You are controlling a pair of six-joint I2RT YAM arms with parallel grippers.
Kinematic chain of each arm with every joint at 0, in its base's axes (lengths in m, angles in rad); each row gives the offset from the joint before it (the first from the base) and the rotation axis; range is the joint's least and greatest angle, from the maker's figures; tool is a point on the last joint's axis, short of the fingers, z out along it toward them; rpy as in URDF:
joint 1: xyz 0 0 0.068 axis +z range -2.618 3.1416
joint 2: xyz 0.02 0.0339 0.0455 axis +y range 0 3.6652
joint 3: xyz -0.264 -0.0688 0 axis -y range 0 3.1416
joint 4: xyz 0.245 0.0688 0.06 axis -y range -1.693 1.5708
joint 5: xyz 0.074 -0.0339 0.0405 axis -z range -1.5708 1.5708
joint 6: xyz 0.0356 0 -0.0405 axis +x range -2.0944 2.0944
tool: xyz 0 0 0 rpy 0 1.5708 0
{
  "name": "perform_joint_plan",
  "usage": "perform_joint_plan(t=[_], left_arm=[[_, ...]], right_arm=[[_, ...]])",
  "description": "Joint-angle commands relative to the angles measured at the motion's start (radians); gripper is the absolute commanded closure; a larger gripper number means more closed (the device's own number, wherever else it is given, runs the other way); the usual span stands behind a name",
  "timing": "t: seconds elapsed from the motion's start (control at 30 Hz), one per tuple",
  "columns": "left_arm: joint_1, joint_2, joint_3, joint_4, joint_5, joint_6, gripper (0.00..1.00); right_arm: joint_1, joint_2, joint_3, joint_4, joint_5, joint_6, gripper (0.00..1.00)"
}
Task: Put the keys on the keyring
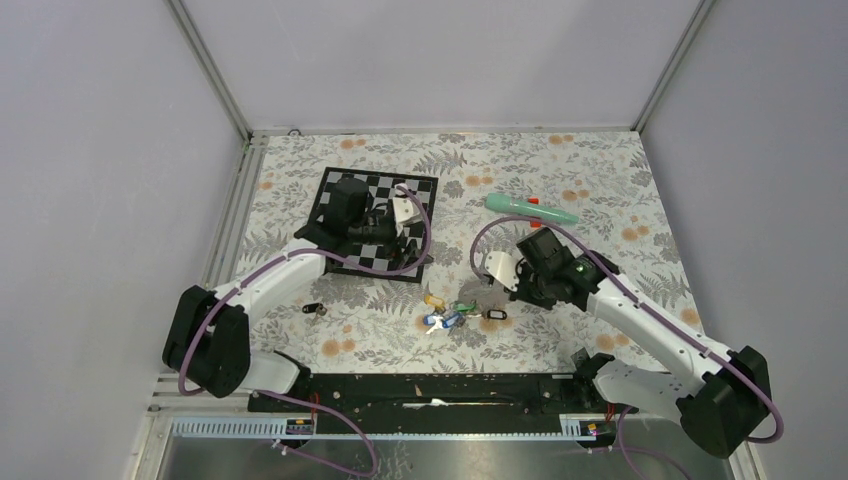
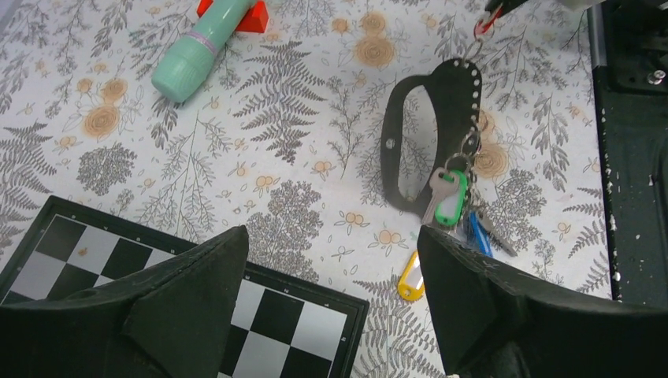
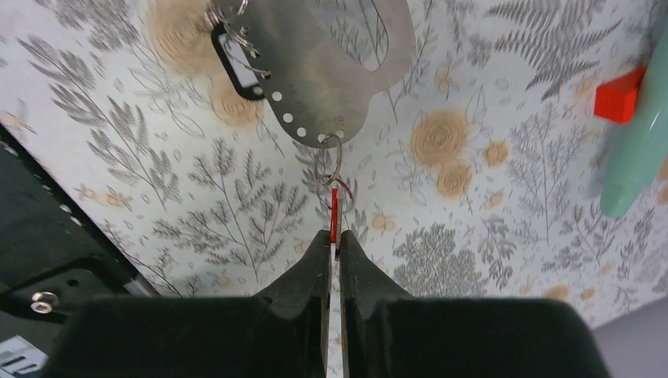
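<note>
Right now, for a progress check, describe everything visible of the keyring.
The keyring is a flat grey metal band forming an oval loop, with small holes along one edge. Split rings through the holes carry keys with green, blue and black tags. It is held up, tilted, over the floral table by a red tag pinched in the right gripper.

My table (image 1: 600, 180) in fern-and-flower print, chessboard (image 1: 385, 185) far left, teal tube (image 1: 530, 208) far right, keys (image 1: 445, 315) bunched near my bases, lone black-tagged key (image 1: 314, 308) to their left
</note>
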Motion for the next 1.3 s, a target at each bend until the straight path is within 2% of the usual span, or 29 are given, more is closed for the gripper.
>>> perform_joint_plan(t=[0.0,0.33,0.6,0.73,0.87,1.0,1.17,1.27], left_arm=[[0.006,-0.033,0.02,-0.075,-0.042,0.086,0.12],[0.016,-0.047,0.036,-0.128,-0.181,0.084,0.07],[0.054,-0.092,0.034,-0.184,-0.263,0.117,0.01],[0.079,-0.111,0.028,-0.222,-0.319,0.143,0.01],[0.107,-0.128,0.04,-0.286,-0.41,0.186,0.01],[0.141,-0.137,0.057,-0.371,-0.474,0.235,0.01],[0.212,-0.131,0.076,-0.467,-0.562,0.261,0.01],[0.278,-0.14,0.088,-0.519,-0.562,0.256,0.01]], right_arm=[[0.003,0.001,-0.06,-0.03,0.167,-0.045,1.0],[-0.002,0.094,-0.159,0.056,0.234,-0.05,1.0],[-0.036,0.205,-0.141,0.129,0.232,-0.041,0.99],[-0.063,0.233,-0.129,0.13,0.238,-0.054,0.91],[-0.082,0.239,-0.136,0.129,0.242,-0.063,0.76],[-0.093,0.229,-0.143,0.127,0.253,-0.069,0.69],[-0.102,0.209,-0.115,0.09,0.268,-0.078,0.56],[-0.111,0.176,-0.074,0.071,0.238,-0.071,0.48]])
